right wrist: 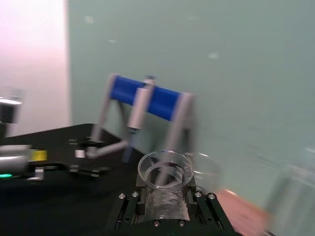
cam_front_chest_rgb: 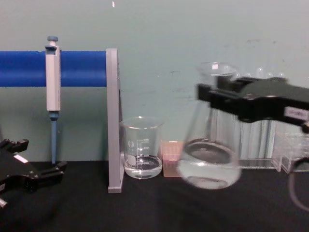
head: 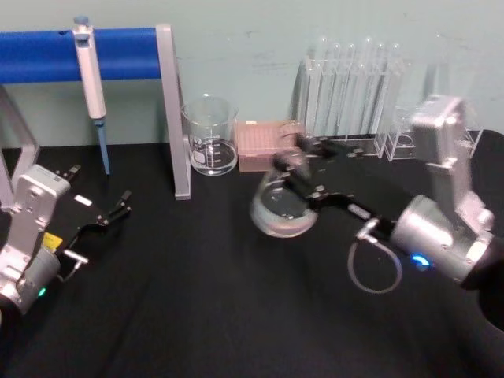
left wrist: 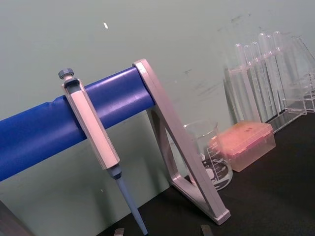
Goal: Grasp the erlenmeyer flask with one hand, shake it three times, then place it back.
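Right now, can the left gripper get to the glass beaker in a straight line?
Probably not directly. The grey stand post rises between the left gripper and the beaker, so the arm would likely have to go round the front of that post first.

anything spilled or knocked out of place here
Nothing spilled that I can see. The erlenmeyer flask hangs tilted above the table, clamped at its neck by the right gripper, its liquid inside. The beaker stands upright; the left gripper sits parked at the table's left.
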Motion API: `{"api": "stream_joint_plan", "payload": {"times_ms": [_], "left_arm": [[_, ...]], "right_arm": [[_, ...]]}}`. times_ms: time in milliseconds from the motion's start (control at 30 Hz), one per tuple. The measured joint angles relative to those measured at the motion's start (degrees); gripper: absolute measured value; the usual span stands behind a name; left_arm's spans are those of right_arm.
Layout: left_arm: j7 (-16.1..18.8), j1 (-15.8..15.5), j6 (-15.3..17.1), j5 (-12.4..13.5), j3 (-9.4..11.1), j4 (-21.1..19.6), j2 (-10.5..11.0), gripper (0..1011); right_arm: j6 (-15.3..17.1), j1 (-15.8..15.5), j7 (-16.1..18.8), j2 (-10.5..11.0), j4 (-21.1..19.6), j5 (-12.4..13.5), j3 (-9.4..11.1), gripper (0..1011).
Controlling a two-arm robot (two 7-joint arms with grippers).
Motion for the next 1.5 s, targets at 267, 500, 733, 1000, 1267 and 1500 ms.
{"api": "stream_joint_plan", "payload": {"times_ms": [267, 500, 733, 1000, 1267, 1500], "left_arm": [[0.00, 0.00, 0.00, 0.00, 0.00, 0.00, 0.00, 1001], [0.00, 0.00, 0.00, 0.00, 0.00, 0.00, 0.00, 1001], [0.00, 0.00, 0.00, 0.00, 0.00, 0.00, 0.00, 1001], [0.00, 0.00, 0.00, 0.00, 0.00, 0.00, 0.00, 1001], [0.00, 0.00, 0.00, 0.00, 0.00, 0.00, 0.00, 1001], [0.00, 0.00, 0.00, 0.00, 0.00, 0.00, 0.00, 1001]], "right_arm": [[0.91, -8.52, -9.49, 1.25, -5.04, -1.77, 8.43, 449], [1.23, -13.34, -13.53, 1.26, -7.50, -2.84, 13.07, 449], [1.36, -14.31, -13.51, 0.57, -7.76, -3.41, 14.39, 449], [1.41, -10.57, -7.84, -0.55, -4.90, -3.19, 11.80, 449], [1.20, -2.37, 3.65, -3.09, 0.92, -1.45, 3.90, 449], [0.30, 4.20, 12.04, -4.92, 5.80, 0.65, -2.65, 449]]}}
